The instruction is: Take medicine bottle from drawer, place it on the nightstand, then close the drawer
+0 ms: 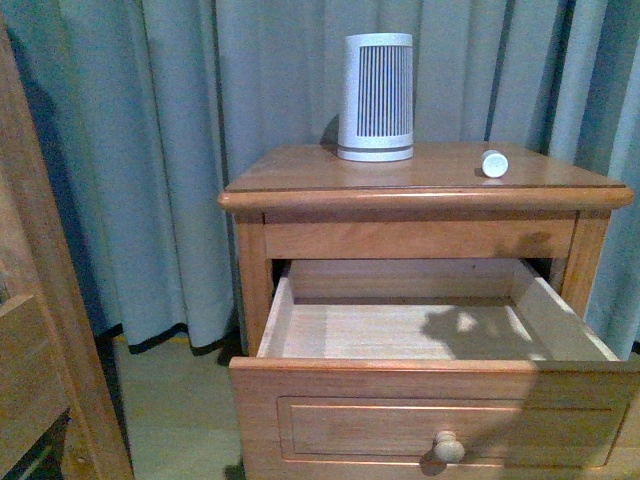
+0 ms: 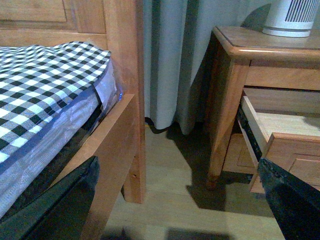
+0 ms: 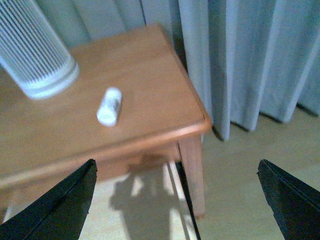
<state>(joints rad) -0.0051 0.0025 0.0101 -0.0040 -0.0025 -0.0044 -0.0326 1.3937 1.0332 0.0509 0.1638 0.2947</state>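
Note:
The medicine bottle [image 1: 494, 163] lies on its side on the nightstand [image 1: 300, 178] top, right of the slatted device; it also shows in the right wrist view [image 3: 109, 106]. The upper drawer [image 1: 440, 335] stands pulled out, its pale interior bare, its round knob [image 1: 449, 446] at the front. My right gripper [image 3: 177, 200] is open and empty, above the nightstand's right edge and the open drawer, apart from the bottle. My left gripper [image 2: 180, 205] is open and empty, low over the floor between the bed and the nightstand [image 2: 235, 50]. Neither arm shows in the front view.
A white tapered device with dark slats [image 1: 376, 97] stands at the back of the nightstand top. Grey curtains [image 1: 150, 150] hang behind. A wooden bed frame [image 2: 120, 100] with a checked mattress [image 2: 45, 85] stands left of the nightstand.

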